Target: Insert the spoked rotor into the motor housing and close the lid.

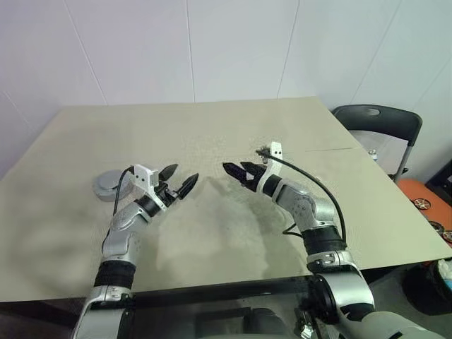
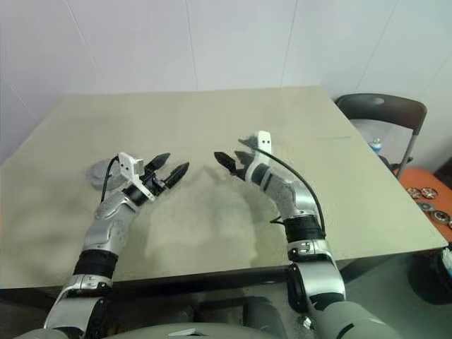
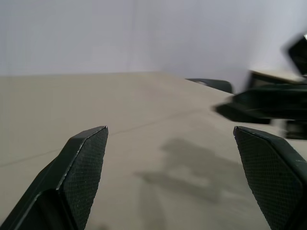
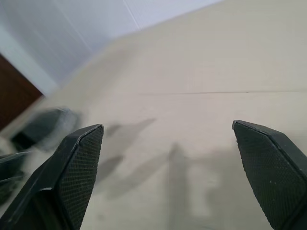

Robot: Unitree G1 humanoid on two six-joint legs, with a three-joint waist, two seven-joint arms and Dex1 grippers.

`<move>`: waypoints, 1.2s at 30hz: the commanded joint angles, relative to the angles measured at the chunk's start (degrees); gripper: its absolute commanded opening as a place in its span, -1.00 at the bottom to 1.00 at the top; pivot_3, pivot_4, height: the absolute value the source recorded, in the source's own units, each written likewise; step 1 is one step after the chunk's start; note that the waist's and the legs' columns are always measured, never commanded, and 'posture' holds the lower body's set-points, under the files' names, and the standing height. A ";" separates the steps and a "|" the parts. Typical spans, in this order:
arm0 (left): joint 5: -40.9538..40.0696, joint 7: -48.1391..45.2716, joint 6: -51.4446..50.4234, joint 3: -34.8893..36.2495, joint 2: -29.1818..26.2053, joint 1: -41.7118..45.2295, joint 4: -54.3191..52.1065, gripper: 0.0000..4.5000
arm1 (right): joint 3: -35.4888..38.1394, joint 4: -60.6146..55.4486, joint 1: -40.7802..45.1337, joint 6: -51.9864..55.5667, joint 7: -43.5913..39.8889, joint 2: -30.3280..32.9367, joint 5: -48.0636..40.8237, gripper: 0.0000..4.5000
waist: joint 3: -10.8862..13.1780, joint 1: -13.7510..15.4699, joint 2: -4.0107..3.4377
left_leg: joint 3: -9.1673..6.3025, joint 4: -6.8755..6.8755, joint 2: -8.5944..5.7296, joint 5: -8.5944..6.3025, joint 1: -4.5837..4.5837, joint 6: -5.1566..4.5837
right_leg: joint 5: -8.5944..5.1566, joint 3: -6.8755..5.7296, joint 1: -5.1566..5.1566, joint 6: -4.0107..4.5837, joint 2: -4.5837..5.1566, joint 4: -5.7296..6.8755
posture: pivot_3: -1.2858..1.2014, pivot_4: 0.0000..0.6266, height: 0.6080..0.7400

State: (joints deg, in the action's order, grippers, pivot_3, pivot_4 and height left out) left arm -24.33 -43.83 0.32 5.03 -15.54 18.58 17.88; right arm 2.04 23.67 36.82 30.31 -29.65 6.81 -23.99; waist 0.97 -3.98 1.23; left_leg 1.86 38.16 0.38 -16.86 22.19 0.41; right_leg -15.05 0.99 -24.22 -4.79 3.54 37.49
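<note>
Both sets of jaws stand wide apart and hold nothing. The left gripper point(image 1: 181, 179) hangs above the surface point(image 1: 212, 233), its two black fingertips aimed toward the middle and slightly toward the far edge. The right gripper point(image 1: 236, 171) faces it from the other side, fingers pointing back across the gap, so the two pairs of tips are near each other but apart, over the middle of the surface. Their shadows fall on the bare tan top just beneath and toward the near edge. In the left wrist view the right gripper's dark fingers point(image 3: 259, 103) show blurred beyond the left one's own textured pads point(image 3: 84, 163). Outward from the left gripper, near the surface's left edge, lies a round silvery-grey disc point(image 1: 108, 185), flat and alone; it is partly hidden by the left arm's cable, and I cannot tell whether it is the spoked rotor. Past the far right corner stands a dark chair point(image 1: 378, 120).
</note>
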 commanded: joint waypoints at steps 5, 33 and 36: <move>10.58 7.42 3.99 -3.14 -0.71 -1.76 -3.01 0.99 | -2.91 -1.38 0.29 -7.78 -2.79 3.96 6.56 1.00 | 0.08 0.63 -0.11 | -0.02 0.01 -0.03 -0.05 -0.83 -0.08 | -0.01 -0.05 0.97 0.00 0.00 -0.24 | 0.03 -1.00 1.00; 4.25 -4.53 5.01 -2.22 -4.58 -4.74 -5.66 0.99 | -7.83 -14.50 -11.52 -13.36 -16.53 13.22 11.18 1.00 | 0.12 1.82 -0.17 | -0.07 -0.01 0.00 -0.06 -0.81 -0.09 | -0.02 -0.07 1.00 0.02 0.03 -0.35 | 0.03 -1.00 1.00; 4.27 -4.80 5.13 -1.98 -4.74 -4.70 -5.45 0.99 | -7.70 -14.91 -11.69 -13.04 -16.87 13.40 11.12 1.00 | 0.12 1.87 -0.16 | -0.07 -0.01 -0.01 -0.06 -0.81 -0.09 | -0.02 -0.07 1.00 0.02 0.03 -0.38 | 0.03 -1.00 1.00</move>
State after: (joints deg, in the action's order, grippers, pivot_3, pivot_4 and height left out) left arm -19.37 -48.43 5.28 2.02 -19.78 12.56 13.22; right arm -6.25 11.36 24.10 17.20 -46.11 19.66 -12.03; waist 1.09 -2.11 1.07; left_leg 1.79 38.15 0.37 -16.92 21.38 0.31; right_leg -15.06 0.92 -23.21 -4.77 3.57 37.11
